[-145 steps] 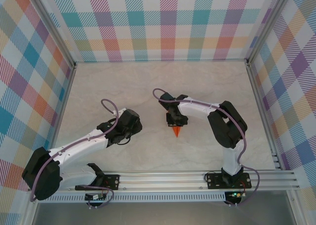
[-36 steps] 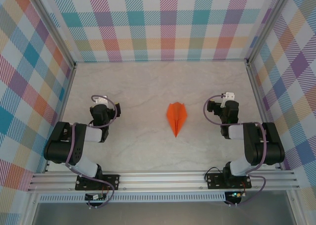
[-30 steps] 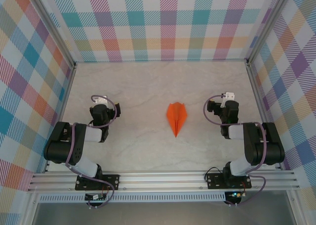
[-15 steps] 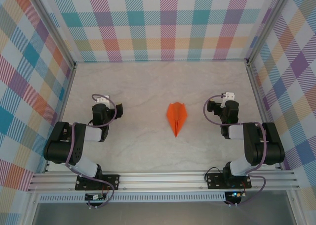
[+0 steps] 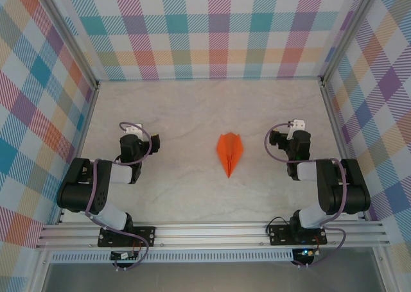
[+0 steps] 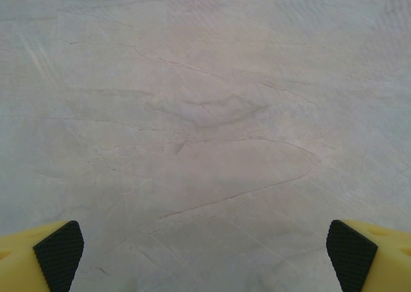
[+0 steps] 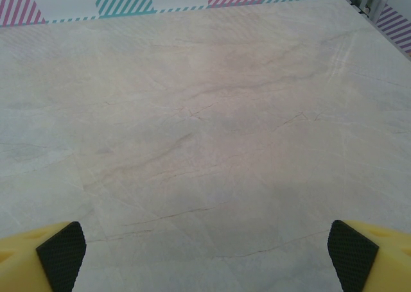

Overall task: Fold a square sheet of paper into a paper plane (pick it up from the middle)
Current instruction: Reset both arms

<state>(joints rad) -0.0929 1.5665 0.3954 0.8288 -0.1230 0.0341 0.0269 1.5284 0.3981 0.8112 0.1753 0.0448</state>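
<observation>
There is one paper plane (image 5: 230, 152), a bright-orange dart with a centre crease. It lies flat on the pale marble-patterned table (image 5: 192, 106), roughly in the middle of the surface. Its pointed nose aims toward the near edge and its wider tail toward the far wall. It sits between the two arms, somewhat nearer the right one, well apart from both and touched by nothing. The two arms are folded back close to their bases: the left arm (image 5: 96, 186) at the left side and the right arm (image 5: 327, 189) at the right, both bolted to one aluminium rail (image 5: 212, 231) along the near edge. There are two grippers. In its wrist view the left gripper (image 6: 205, 257) has its jaws spread as wide as they go, its two yellow fingers (image 6: 38, 260) with black pads at opposite bottom corners and bare table between them. The right gripper (image 7: 205, 257) stands just as wide, also with nothing in its grasp. Plaid walls (image 5: 218, 29) close off three sides.
</observation>
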